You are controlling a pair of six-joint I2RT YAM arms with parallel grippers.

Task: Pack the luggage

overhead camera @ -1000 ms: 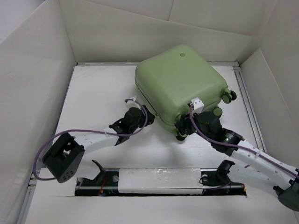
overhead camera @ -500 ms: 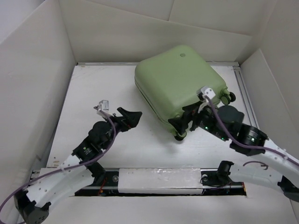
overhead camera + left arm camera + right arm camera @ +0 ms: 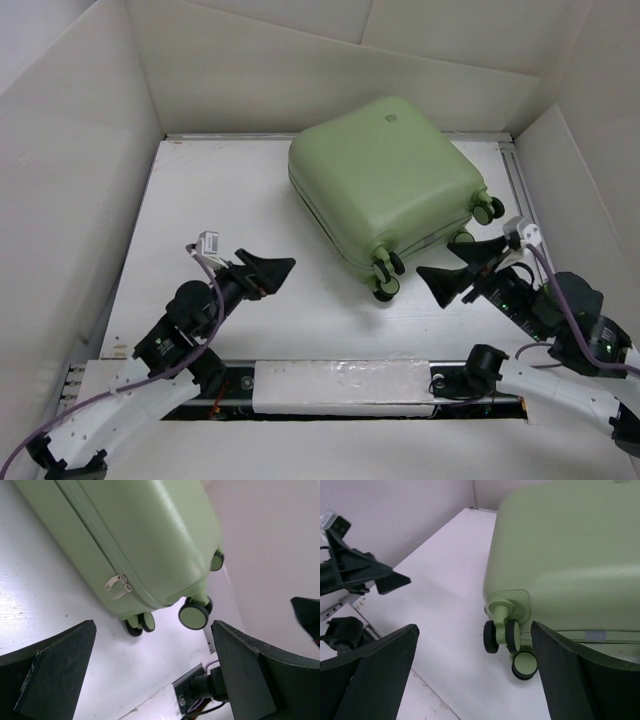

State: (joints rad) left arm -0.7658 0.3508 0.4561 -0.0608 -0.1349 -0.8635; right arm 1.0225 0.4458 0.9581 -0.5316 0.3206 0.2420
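The luggage [image 3: 385,180], a pale sage-green hard-shell suitcase, lies shut and flat at the back middle of the table, wheels [image 3: 385,275] toward me. My left gripper [image 3: 272,276] stands open to the left of its near corner, apart from it, with nothing between the fingers. In the left wrist view the luggage [image 3: 150,540] shows its zipper pulls [image 3: 117,585] and wheels [image 3: 194,615] beyond the open left gripper [image 3: 152,665]. My right gripper [image 3: 437,262] is open just right of the wheels and holds nothing. The right wrist view has the luggage [image 3: 570,555] ahead of the open right gripper [image 3: 475,670].
White walls [image 3: 80,150] close in the table on the left, back and right. A metal rail [image 3: 525,200] runs along the right edge. The arm bases sit on a white bar [image 3: 340,385] at the near edge. The left arm's fingers [image 3: 365,572] show in the right wrist view.
Both grippers have let go, opened wide and drawn back from the suitcase's near side. The left arm swung leftward and toward me; the right moved rightward, clear of the wheels.
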